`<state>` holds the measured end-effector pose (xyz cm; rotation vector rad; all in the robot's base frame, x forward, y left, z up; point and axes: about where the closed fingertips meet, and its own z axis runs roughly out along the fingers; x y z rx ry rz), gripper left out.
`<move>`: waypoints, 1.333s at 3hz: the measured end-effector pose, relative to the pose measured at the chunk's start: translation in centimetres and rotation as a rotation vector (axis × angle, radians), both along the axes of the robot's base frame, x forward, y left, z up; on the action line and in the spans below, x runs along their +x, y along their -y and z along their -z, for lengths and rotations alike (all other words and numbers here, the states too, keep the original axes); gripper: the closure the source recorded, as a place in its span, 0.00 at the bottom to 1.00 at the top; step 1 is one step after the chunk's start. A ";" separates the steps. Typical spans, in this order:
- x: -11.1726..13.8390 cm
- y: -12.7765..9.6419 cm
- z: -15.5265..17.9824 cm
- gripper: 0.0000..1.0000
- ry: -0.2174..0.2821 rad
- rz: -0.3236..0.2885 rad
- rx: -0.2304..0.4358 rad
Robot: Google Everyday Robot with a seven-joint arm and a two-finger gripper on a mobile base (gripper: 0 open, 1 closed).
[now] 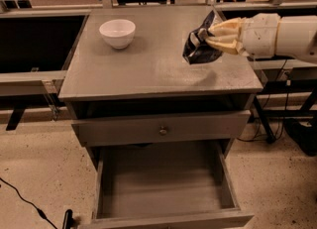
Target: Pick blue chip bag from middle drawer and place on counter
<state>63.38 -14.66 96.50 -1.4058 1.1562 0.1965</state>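
Observation:
My gripper [214, 35] reaches in from the right, shut on the blue chip bag [198, 48], a dark blue and white foil bag. It holds the bag in the air above the right part of the counter [148, 69]; the bag's shadow lies on the slab below. The middle drawer [163, 186] is pulled open beneath the cabinet, and its flat grey floor holds nothing.
A white bowl [118, 32] stands on the counter's back left. A shut grey drawer front with a brass knob [162, 131] sits above the open drawer. Black frames and table legs stand to the left and right. A black cable [25, 198] lies on the floor at left.

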 end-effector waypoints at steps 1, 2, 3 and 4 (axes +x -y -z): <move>2.3 -1.1 -2.0 0.83 0.006 0.077 0.008; 2.7 -1.3 -2.3 0.58 0.005 0.092 0.015; 2.7 -1.3 -2.3 0.37 0.005 0.092 0.015; 2.7 -1.3 -2.3 0.13 0.005 0.092 0.015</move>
